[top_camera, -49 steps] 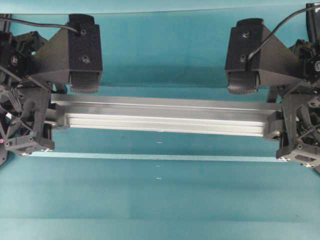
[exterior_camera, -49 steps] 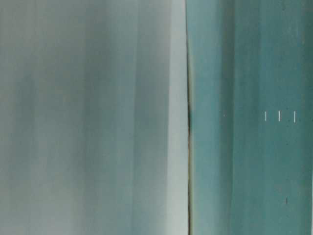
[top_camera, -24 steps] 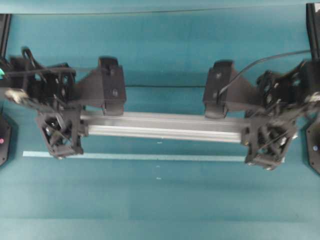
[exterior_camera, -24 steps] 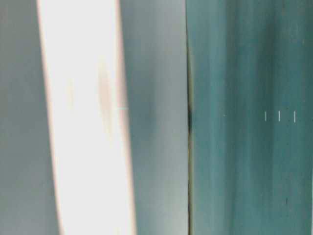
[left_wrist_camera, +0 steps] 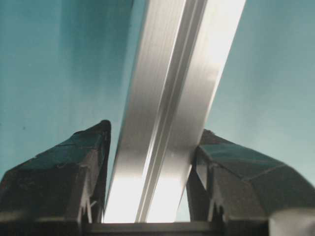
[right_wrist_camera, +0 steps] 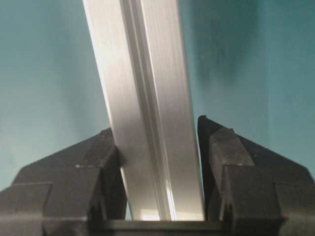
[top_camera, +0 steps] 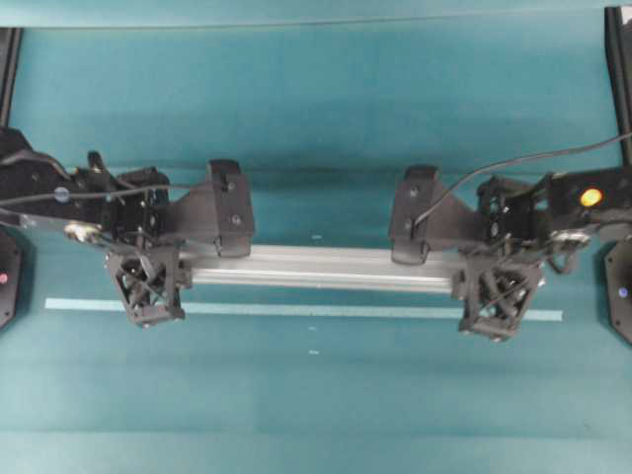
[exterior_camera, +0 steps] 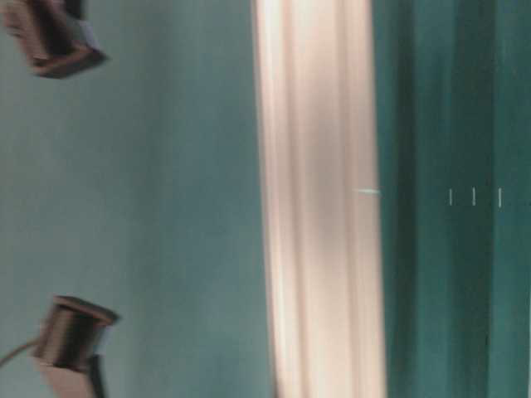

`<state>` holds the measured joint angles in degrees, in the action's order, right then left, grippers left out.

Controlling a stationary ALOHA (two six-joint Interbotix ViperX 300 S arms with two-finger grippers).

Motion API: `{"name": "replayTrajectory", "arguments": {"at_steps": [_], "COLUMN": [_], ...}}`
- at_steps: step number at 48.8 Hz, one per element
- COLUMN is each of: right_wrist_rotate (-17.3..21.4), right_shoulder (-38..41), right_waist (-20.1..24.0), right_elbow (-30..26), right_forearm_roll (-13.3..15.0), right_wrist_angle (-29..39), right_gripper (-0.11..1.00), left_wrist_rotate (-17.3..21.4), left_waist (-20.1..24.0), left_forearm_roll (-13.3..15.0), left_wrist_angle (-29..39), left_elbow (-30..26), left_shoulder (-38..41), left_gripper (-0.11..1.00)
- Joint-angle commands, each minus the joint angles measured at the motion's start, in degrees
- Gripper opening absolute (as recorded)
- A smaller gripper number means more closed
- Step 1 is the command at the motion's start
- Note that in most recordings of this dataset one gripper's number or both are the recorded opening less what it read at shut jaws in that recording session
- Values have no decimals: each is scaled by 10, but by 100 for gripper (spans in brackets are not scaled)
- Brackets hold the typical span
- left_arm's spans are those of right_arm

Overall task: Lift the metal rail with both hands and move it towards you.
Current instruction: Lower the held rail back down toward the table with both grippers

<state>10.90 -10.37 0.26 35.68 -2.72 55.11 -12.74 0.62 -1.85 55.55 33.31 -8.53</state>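
Overhead view, grooved silver metal rail (top_camera: 316, 267), matte teal table (top_camera: 316, 109)

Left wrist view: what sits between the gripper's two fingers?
The metal rail, pinched between the left gripper's fingers; only teal table beyond.

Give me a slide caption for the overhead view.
Two black lattice-frame grippers, left and right, clamp opposite ends of a long grooved silver aluminium rail above a teal table.

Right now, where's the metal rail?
In the overhead view, the metal rail lies level across the middle, held at its ends by the left gripper and right gripper, just above the pale-blue tape strip.
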Motion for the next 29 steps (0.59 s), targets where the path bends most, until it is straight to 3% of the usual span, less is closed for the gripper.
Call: {"name": "replayTrajectory", "arguments": {"at_steps": [1,29], "right_wrist_rotate": [10,-11], "right_shoulder": [9,79], "right_waist": [-7,-6], "right_elbow": [7,31], "right_forearm_roll": [-2,-2], "right_wrist_angle": [-22,-112], "right_gripper": [41,41], "left_wrist_rotate": [-27,-37], "left_waist": [11,14], "left_forearm_roll": [2,2], "left_wrist_angle": [-18,-120], "left_elbow": [9,40], "left_shoulder": [3,78], "left_gripper": [36,36]}}
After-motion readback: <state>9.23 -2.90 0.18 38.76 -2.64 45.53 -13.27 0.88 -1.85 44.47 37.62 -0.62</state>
